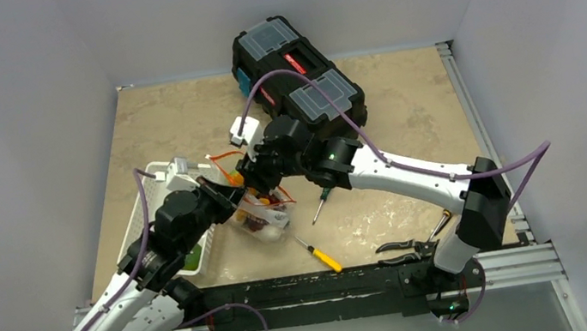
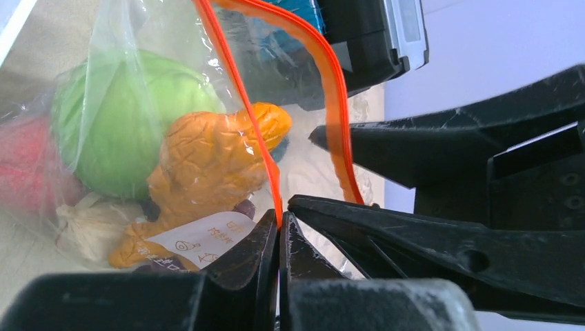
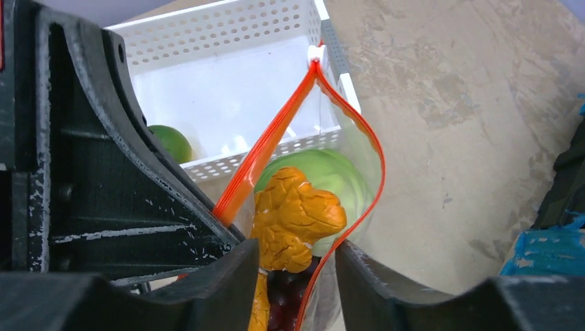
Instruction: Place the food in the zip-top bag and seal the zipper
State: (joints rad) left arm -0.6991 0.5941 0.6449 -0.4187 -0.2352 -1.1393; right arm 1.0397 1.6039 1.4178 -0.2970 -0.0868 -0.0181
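Observation:
The clear zip-top bag (image 1: 267, 217) hangs between both grippers with its mouth open. My left gripper (image 2: 279, 221) is shut on one side of the orange-red zipper (image 2: 234, 89). My right gripper (image 3: 296, 255) is open, its fingers astride the bag's mouth; the other zipper side (image 3: 365, 207) curves against its right finger. The zipper's white tab (image 3: 315, 54) is at the far end. Inside the bag lie a pale green cabbage (image 2: 131, 124), an orange knobbly ginger root (image 3: 293, 217), purple grapes (image 3: 286, 296) and something pink-red (image 2: 27, 172). A white label (image 2: 200, 241) shows on the bag.
A white slotted basket (image 1: 148, 203) stands left of the bag, with a green round fruit (image 3: 169, 141) in it. A black toolbox (image 1: 298, 65) is behind. A yellow-handled screwdriver (image 1: 320, 255), a second screwdriver (image 1: 322, 205) and pliers (image 1: 405, 247) lie on the table near the front.

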